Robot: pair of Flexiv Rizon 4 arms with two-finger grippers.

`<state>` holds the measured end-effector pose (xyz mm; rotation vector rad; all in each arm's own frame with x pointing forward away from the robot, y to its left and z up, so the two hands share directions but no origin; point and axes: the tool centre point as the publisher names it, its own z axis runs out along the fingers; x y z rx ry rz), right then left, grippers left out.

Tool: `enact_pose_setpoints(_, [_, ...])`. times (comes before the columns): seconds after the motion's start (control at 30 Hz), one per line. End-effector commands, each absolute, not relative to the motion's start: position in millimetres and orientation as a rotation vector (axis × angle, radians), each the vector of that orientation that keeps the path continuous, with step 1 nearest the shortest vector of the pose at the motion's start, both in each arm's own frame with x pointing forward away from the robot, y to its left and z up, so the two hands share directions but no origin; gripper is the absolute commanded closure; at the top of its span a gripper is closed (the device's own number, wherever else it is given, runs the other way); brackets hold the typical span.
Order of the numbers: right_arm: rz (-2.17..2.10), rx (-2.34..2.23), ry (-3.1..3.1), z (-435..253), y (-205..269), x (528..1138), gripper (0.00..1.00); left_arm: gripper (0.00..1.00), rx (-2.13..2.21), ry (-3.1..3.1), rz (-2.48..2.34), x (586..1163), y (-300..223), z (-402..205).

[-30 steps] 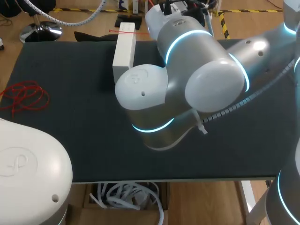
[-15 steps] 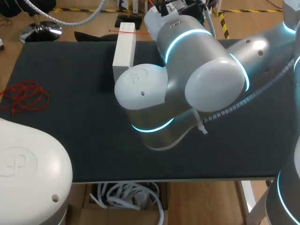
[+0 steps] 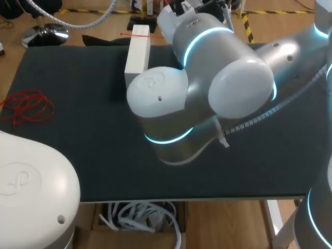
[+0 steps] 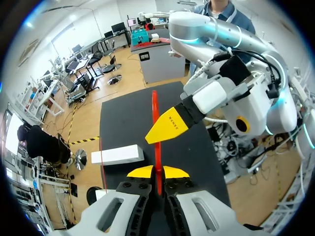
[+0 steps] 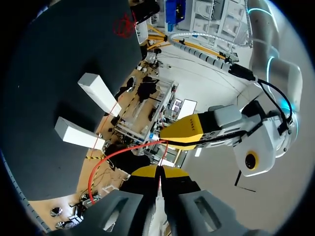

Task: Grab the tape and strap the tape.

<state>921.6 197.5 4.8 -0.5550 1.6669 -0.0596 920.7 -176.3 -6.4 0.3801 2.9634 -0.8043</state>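
Note:
A thin red tape (image 4: 155,123) runs straight ahead from my left gripper (image 4: 157,172), which is shut on it. My right gripper (image 4: 172,126) pinches the same tape a little further along. In the right wrist view my right gripper (image 5: 158,171) is shut on the red tape (image 5: 115,153), which curves away to one side, and my left gripper (image 5: 186,130) holds it just ahead. Both grippers hang above the table. In the head view my right arm (image 3: 207,78) hides them. A loose coil of red tape (image 3: 28,106) lies at the table's left edge.
A long white box (image 3: 137,57) lies at the back of the dark table (image 3: 78,135), with a second white box (image 3: 140,31) to its right and a red line across it. My left arm's base (image 3: 31,192) fills the near left corner.
My right arm's elbow has shifted slightly up and to the right. Both grippers stay shut on the tape.

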Motion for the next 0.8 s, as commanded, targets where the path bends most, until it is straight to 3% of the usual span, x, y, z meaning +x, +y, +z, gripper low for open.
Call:
enact_pose_setpoints(0.03, [-0.06, -0.562, 1.672, 5.4, 199.7, 922.0, 1.0, 1.0, 0.379, 2.965, -0.8, 920.2, -176.8, -5.6])
enact_pose_setpoints(0.33, [-0.017, -0.52, 1.671, 6.2, 195.2, 920.9, 1.0, 1.0, 0.379, 2.965, -0.8, 920.2, -176.8, -5.6])
enact_pose_setpoints(0.37, [-0.009, -0.508, 1.667, 7.4, 194.7, 920.1, 0.7, 1.0, 0.379, 2.965, -0.8, 920.2, -176.8, -5.6])
enact_pose_setpoints(0.4, [-0.002, -0.507, 1.662, 8.6, 194.7, 919.3, 0.54, 1.0, 0.379, 2.965, -0.8, 920.2, -176.8, -5.6])
enact_pose_setpoints(0.6, [0.022, -0.491, 1.655, 19.0, 195.1, 909.8, 0.52, 1.0, 0.379, 2.965, -0.8, 920.2, -176.8, -5.6])
enact_pose_setpoints(0.8, [0.057, -0.467, 1.636, 33.8, 192.7, 895.3, 0.58, 1.0, 0.379, 2.965, -0.8, 920.2, -176.8, -5.6])
